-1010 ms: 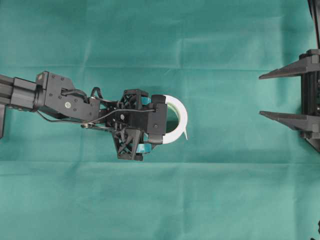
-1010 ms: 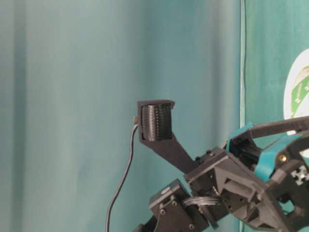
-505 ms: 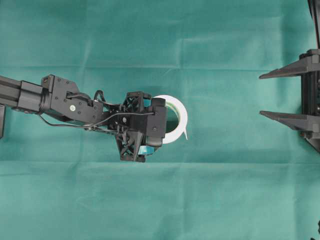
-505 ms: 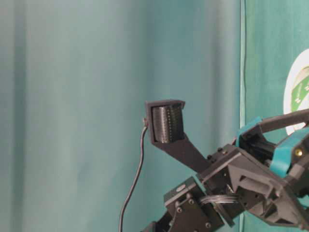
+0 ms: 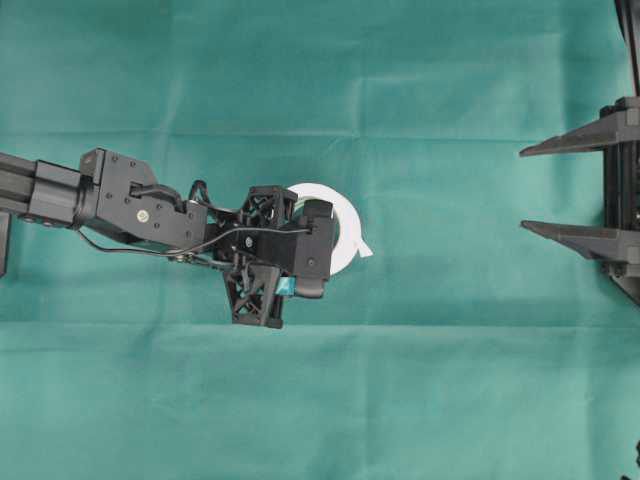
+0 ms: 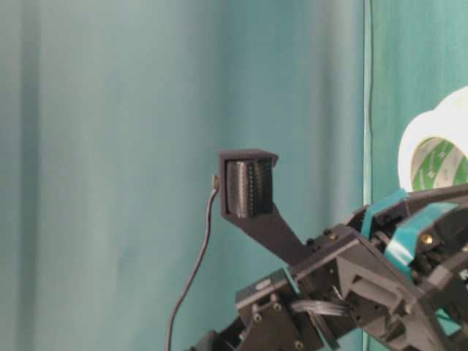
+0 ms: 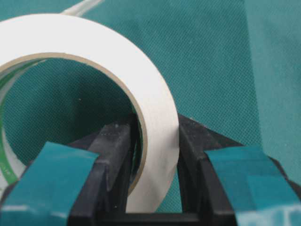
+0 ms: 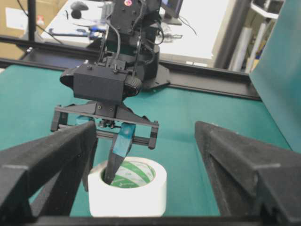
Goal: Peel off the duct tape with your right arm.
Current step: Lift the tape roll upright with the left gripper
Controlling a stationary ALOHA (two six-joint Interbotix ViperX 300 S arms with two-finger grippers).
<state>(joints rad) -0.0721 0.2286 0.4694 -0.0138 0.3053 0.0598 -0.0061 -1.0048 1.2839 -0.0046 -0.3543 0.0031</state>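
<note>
The left gripper (image 7: pixel 155 155) clamps the duct tape (image 7: pixel 117 80) wall. The right gripper (image 5: pixel 572 192) stands apart, fingers spread. The roll appears slightly tilted.

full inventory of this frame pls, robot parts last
duct tape: 1 roll, white with green-and-white core, mid-table on the cloth; loose tab points toward the right arm
green cloth: 1, covers the table
green backdrop: 1, behind the table in the table-level view
left gripper: 1, black with teal strips, jaws clamped on the roll's wall, one finger inside the core
right gripper: 1, plain black pointed fingers, open, at the right edge, apart from the roll
</note>
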